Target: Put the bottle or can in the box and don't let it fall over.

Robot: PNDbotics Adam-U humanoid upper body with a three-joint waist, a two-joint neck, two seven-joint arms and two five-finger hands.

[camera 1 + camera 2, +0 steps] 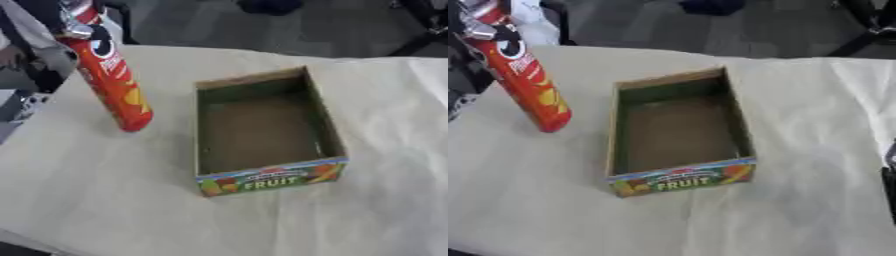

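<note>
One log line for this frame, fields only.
left robot hand: gripping can top | can: tilted, left of box, outside | box: empty | right robot hand: partly seen at right edge

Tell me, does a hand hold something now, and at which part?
Yes. The left hand holds the orange can at its top end. The can is tilted, left of the box.

Soft, even light falls from overhead, leaving the pale desk (367,210) bright and the floor beyond it dim. The box (262,127) is shadowed inside, darkest along its left wall. Shadows outside are faint. Both views are soft and slightly blurred; the orange can (114,82) smears near its top, with a small glint there.
</note>
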